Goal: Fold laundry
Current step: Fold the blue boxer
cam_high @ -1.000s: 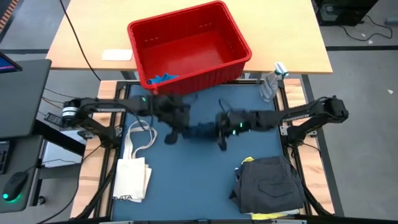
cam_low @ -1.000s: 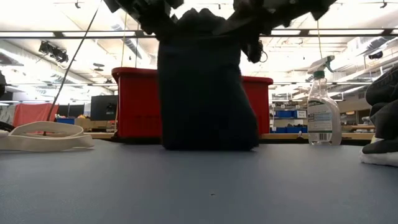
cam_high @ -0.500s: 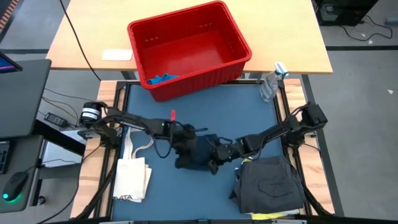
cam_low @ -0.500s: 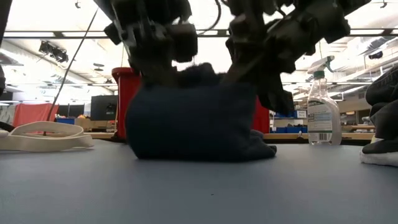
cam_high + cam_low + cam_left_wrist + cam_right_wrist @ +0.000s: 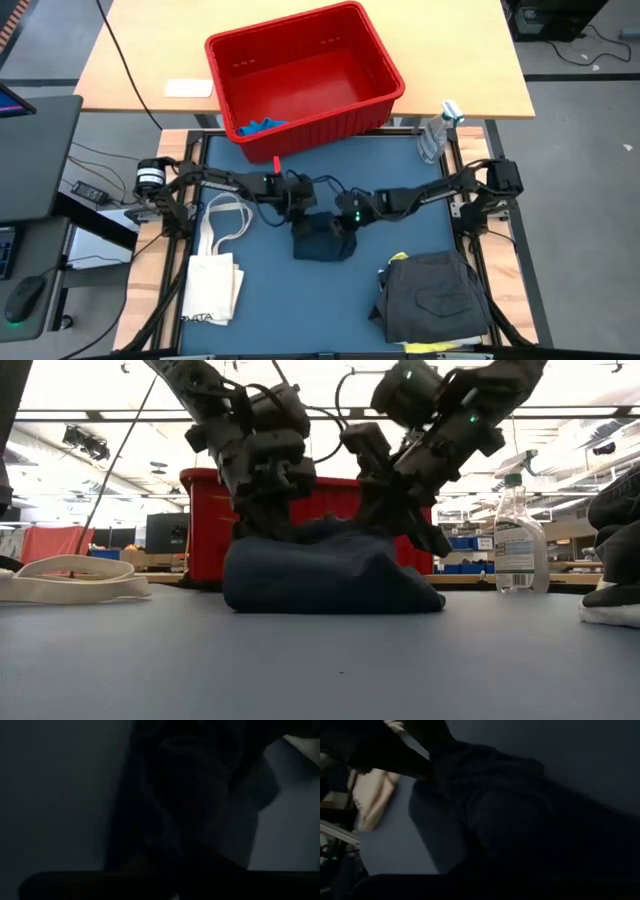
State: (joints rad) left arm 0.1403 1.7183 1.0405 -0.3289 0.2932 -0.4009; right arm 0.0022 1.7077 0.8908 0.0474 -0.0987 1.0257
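A small dark navy garment (image 5: 323, 240) lies bunched in a low heap near the middle of the blue bench (image 5: 300, 310). Both arms reach down onto it from either side. The left end effector (image 5: 300, 208) presses at the heap's rear left edge, and the right end effector (image 5: 347, 217) at its rear right edge. From the low view their fingertips are buried in the folds, so whether each pair stands apart or together, or pinches cloth, cannot be told. Both wrist views are nearly black, showing mostly dark fabric close up. A large dark grey garment (image 5: 435, 295) sits folded at the bench's near right corner, partly covering a yellow piece (image 5: 440, 347) cut off at the edge. A cream tote bag (image 5: 213, 280) lies at the left, and a red bin (image 5: 305, 75) stands behind, beside a spray bottle (image 5: 437, 133).
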